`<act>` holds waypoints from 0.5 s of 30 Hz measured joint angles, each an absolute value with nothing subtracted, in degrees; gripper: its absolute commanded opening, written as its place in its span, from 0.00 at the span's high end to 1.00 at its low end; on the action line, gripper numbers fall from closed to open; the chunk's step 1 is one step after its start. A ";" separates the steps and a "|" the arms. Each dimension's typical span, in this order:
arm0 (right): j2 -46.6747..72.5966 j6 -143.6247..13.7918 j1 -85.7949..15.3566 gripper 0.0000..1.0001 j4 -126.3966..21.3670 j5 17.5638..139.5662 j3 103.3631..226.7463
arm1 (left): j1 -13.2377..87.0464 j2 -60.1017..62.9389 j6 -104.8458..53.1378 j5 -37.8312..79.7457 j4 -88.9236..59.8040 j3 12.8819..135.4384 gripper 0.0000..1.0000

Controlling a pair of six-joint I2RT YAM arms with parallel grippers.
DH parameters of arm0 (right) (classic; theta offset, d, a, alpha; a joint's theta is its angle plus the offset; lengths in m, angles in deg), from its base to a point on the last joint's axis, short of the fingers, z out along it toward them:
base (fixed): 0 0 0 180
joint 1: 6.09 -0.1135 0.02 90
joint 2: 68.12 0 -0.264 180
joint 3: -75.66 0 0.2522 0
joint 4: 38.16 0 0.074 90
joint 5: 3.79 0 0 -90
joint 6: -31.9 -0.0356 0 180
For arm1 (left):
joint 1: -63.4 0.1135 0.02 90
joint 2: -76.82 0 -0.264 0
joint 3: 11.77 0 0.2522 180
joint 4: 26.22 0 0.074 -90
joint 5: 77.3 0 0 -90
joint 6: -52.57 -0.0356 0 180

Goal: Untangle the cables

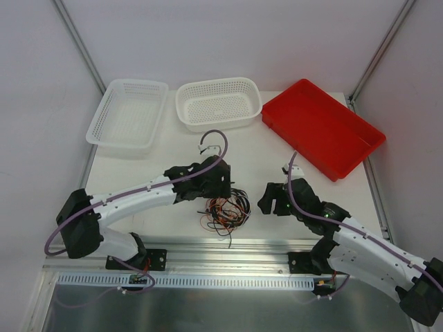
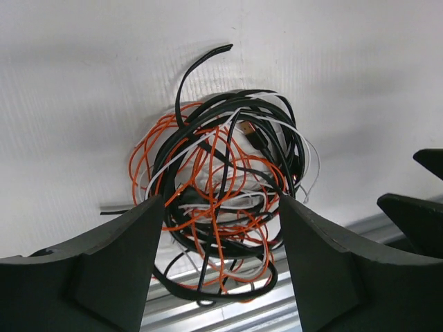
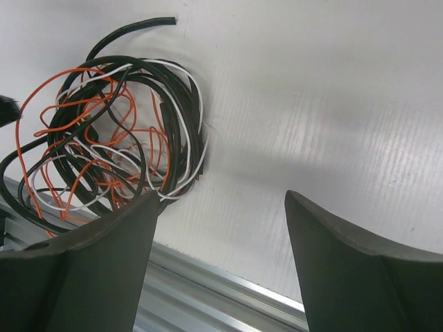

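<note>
The cables (image 2: 228, 159) lie knotted on the worktop (image 2: 69, 104), below the spread fingers of the left pincer (image 2: 220, 207). Better to close on one outer black loop — not the whole knot. The right pincer (image 3: 221, 204), apart and empty, has the knot just to its left — it could pin the rest.

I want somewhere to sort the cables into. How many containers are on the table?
3. A white mesh basket at far left, a second white mesh basket beside it in the middle, and a red tray at far right. None looks hidden.
</note>
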State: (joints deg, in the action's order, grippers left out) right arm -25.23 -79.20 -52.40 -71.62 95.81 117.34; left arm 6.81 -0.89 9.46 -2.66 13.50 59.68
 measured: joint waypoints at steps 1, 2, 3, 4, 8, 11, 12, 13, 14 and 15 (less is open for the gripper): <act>-25.25 -79.79 -52.11 0.23 -70.64 95.16 116.62 | 6.72 -2.51 9.46 -3.16 13.63 60.53 0.38; -25.18 -80.17 -51.94 0.23 -69.83 94.52 116.05 | 6.41 -4.69 9.29 -3.77 14.20 61.65 0.42; -25.03 -80.54 -51.85 0.23 -68.83 93.91 115.44 | 6.35 -6.13 9.20 -4.30 14.40 62.28 0.54; -24.81 -80.87 -51.85 0.23 -67.80 93.30 114.96 | 6.19 -7.71 9.13 -4.60 14.94 63.05 0.60; -21.51 -82.02 -51.85 0.23 -62.97 90.72 114.44 | 5.47 -11.27 7.60 -6.20 16.97 64.64 0.88; -17.34 -83.20 -51.87 0.24 -58.49 89.06 114.44 | 5.23 -11.25 6.29 -7.53 17.89 65.15 1.00; -15.52 -83.66 -51.85 0.24 -57.09 88.62 114.44 | 5.23 -11.16 5.74 -7.90 17.96 65.37 1.00; -13.53 -84.23 -51.81 0.24 -55.47 88.34 114.44 | 5.23 -11.01 5.31 -8.32 17.98 65.45 1.00; -11.39 -84.80 -51.81 0.24 -54.07 87.86 114.48 | 5.23 -10.70 5.07 -8.67 18.09 65.45 1.00; -9.38 -85.32 -51.81 0.24 -52.87 87.29 114.48 | 5.23 -10.29 4.87 -8.91 18.22 65.45 1.00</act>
State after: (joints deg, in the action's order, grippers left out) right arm -9.38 -85.32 -51.81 -52.87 87.29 114.48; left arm 5.23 -10.29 4.87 -8.91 18.22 65.45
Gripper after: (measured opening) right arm 0.762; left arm 0.009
